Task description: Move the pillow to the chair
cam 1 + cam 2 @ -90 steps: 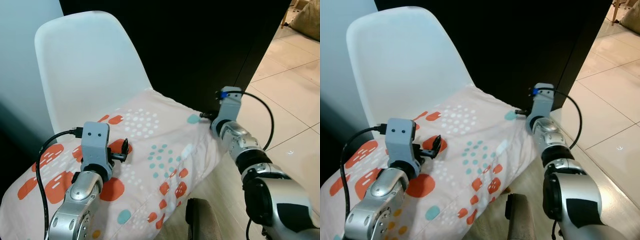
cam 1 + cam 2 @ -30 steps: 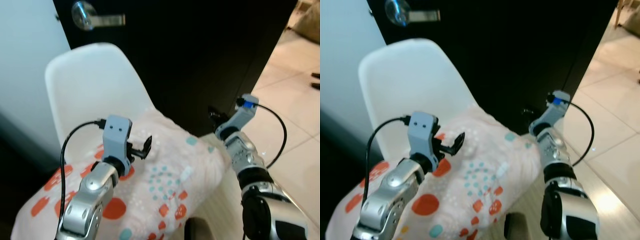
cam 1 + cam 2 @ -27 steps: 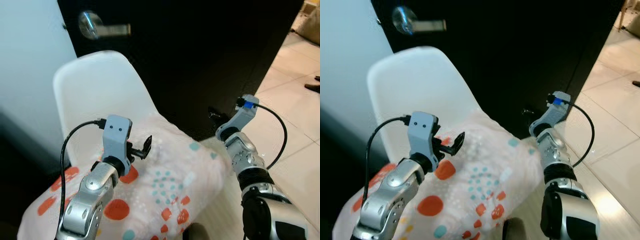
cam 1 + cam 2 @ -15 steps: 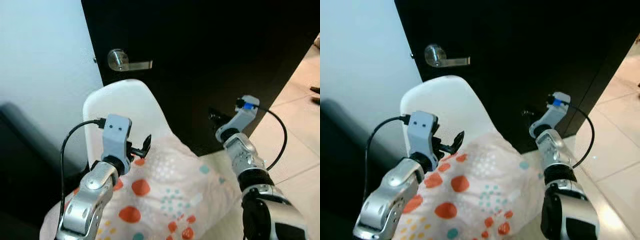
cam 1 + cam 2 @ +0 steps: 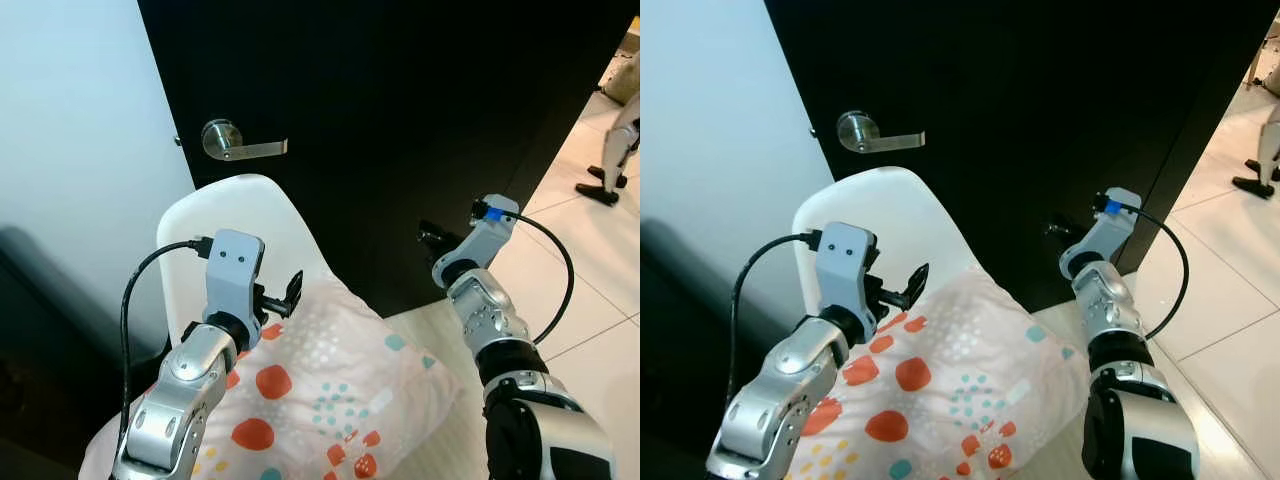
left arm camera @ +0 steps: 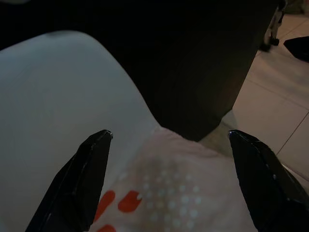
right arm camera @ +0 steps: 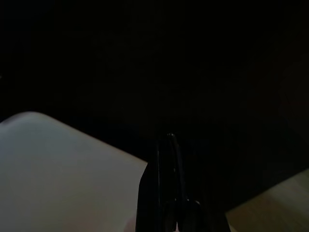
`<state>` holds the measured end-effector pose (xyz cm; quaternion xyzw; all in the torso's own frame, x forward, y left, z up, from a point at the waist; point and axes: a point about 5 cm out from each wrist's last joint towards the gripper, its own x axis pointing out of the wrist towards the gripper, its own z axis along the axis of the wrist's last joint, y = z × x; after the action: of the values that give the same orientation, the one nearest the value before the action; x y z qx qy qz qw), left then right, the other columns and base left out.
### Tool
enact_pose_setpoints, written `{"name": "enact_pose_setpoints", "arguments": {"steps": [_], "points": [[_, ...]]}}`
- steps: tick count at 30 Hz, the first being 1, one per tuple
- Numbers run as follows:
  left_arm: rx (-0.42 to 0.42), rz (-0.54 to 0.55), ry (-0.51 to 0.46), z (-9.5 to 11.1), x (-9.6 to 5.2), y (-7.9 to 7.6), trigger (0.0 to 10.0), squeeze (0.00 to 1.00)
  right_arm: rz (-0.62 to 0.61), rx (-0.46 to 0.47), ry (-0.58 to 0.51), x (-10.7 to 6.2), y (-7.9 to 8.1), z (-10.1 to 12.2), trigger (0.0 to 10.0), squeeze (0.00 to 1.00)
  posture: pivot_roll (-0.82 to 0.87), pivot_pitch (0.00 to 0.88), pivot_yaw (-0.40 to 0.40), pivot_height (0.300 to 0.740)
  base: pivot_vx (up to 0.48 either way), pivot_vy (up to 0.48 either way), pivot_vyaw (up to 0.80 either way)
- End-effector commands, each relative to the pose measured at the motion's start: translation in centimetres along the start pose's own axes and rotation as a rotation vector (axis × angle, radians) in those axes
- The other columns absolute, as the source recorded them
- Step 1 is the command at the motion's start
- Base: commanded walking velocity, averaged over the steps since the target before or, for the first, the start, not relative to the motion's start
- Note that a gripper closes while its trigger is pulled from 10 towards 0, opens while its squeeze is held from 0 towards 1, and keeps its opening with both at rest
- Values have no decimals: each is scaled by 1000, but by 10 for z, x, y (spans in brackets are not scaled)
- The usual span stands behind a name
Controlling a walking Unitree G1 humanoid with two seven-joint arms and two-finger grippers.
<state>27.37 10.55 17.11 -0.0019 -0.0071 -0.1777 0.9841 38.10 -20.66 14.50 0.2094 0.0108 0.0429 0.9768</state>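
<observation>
No writing or brand mark can be read anywhere. The soft white pillow printed with orange blobs and teal dots [image 5: 330, 400] lies on the seat of the white moulded plastic chair [image 5: 240, 215], its back rising behind it. The left gripper [image 6: 169, 159] hovers above the pillow, fingers spread wide and holding nothing. The right gripper [image 7: 166, 193] is raised beside the pillow's far corner, fingers pressed together (empty). Behind the chair stands a black door [image 5: 400, 120] with a silver lever handle [image 5: 235, 145]; pale floor tiles [image 5: 590, 290] lie to the right.
</observation>
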Motion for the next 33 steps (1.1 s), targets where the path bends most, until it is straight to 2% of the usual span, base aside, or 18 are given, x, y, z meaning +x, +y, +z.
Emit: {"name": "enact_pose_setpoints", "arguments": {"steps": [1,10,20,33], "points": [[-4,20,47,-11,-1,2,10000,0,-12,2,47,-2,-1,-12,10000,0,34,87,-3,740,0,0,0],[-6,38,118,-33,-5,3,10000,0,-13,2,83,-8,-2,-26,10000,0,30,81,-1,740,-120,0,0],[-5,28,121,-36,-3,-1,10000,0,-16,-8,99,-11,-4,-29,10000,0,23,76,0,740,-335,0,0],[-22,49,136,-43,-4,0,10000,0,14,-116,204,-17,1,-50,10000,0,18,85,-9,740,-359,0,0]]}}
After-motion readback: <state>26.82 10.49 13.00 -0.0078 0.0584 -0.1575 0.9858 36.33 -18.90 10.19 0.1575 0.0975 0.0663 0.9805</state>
